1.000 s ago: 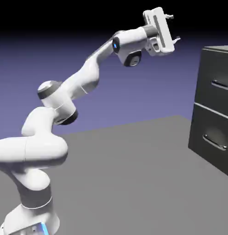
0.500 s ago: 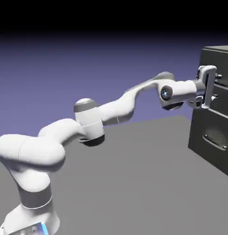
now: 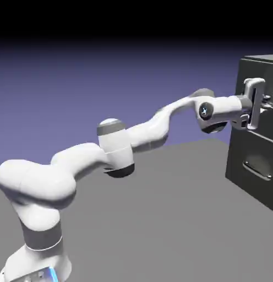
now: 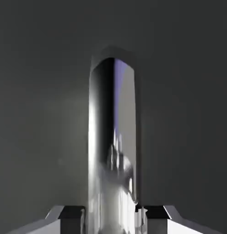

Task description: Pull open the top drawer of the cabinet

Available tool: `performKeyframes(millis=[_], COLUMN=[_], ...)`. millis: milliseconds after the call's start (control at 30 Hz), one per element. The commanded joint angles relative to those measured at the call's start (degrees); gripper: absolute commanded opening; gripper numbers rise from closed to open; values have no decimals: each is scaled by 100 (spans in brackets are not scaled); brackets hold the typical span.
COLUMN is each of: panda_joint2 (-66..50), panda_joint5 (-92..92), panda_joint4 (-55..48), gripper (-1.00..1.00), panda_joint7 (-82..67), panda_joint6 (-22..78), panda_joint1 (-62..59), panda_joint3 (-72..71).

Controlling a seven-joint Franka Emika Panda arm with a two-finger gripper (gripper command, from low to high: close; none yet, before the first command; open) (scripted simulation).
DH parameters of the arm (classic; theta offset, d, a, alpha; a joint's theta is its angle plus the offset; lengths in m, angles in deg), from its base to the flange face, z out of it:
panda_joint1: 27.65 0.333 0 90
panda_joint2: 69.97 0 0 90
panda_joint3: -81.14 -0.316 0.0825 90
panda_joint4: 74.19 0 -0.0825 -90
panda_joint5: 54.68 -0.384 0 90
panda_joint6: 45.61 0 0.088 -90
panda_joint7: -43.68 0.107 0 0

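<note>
Grey worktop [image 3: 160,209], cabinet [image 3: 254,143] at right. My pincer [image 3: 263,104] is at the top drawer [image 3: 265,82], fingers [image 4: 65,215] pinching its handle [image 4: 113,137].

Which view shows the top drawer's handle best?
Hand view: the handle fills the middle as a bright silver bar between the pincer fingertips. In the exterior view the pincer at the top drawer hides nearly all of it.

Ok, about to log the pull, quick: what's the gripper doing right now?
Gripper: jaws set either side of the top drawer's handle; whether they are clamped shut on it cannot be told.
</note>
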Motion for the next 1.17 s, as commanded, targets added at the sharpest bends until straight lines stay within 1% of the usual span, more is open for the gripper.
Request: performKeyframes(millis=[0,400,433,533,1033,1067,1100,1133], panda_joint2=[35,436,428,-143,120,120,120,138], panda_joint5=[-47,-362,-371,-346,-228,-228,-228,-195], panda_joint4=[208,2699,2905,3119,6149,6149,6149,6357], gripper=[-100,-100,-100,-100,-100,100,100,100], panda_joint7=[-55,-503,-573,-1281,-1588,-1588,-1588,-1600], panda_joint6=[87,1063,1130,1036,1946,1946,1946,1986], panda_joint1=[118,1590,1731,2077,4203,4203,4203,4374], panda_joint3=[-4,-93,-129,-524,-492,-492,-492,-483])
